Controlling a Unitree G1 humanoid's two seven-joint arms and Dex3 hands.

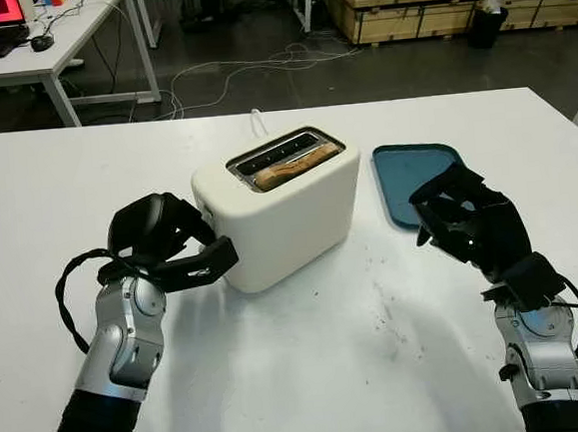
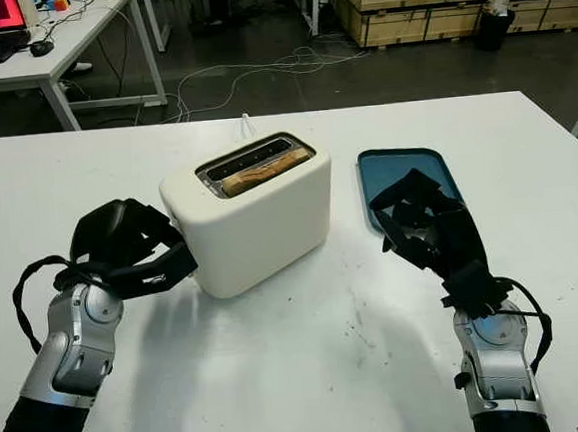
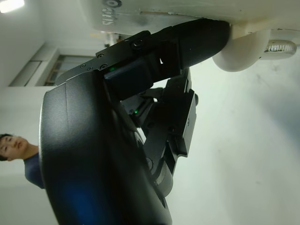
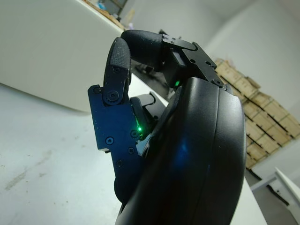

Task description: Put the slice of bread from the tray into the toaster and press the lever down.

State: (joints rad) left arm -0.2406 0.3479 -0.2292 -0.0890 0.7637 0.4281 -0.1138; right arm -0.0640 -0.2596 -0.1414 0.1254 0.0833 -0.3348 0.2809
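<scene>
Bread (image 1: 298, 162): browned slice standing on edge in the toaster (image 1: 289, 216) slot, long axis along the slot.
Left hand (image 1: 187, 254): fingers curled, a fingertip against the toaster's end at the lever.
Right hand (image 1: 464, 217): fingers curled, holding nothing, over the tray (image 1: 395, 168).

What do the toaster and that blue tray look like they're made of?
The toaster looks like cream plastic with a smooth matt shell and rounded corners, though painted metal is possible. The tray looks like moulded blue plastic, with a raised rim and a dull sheen.

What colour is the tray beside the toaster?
Teal blue tray, clearest in the right eye view.
</scene>
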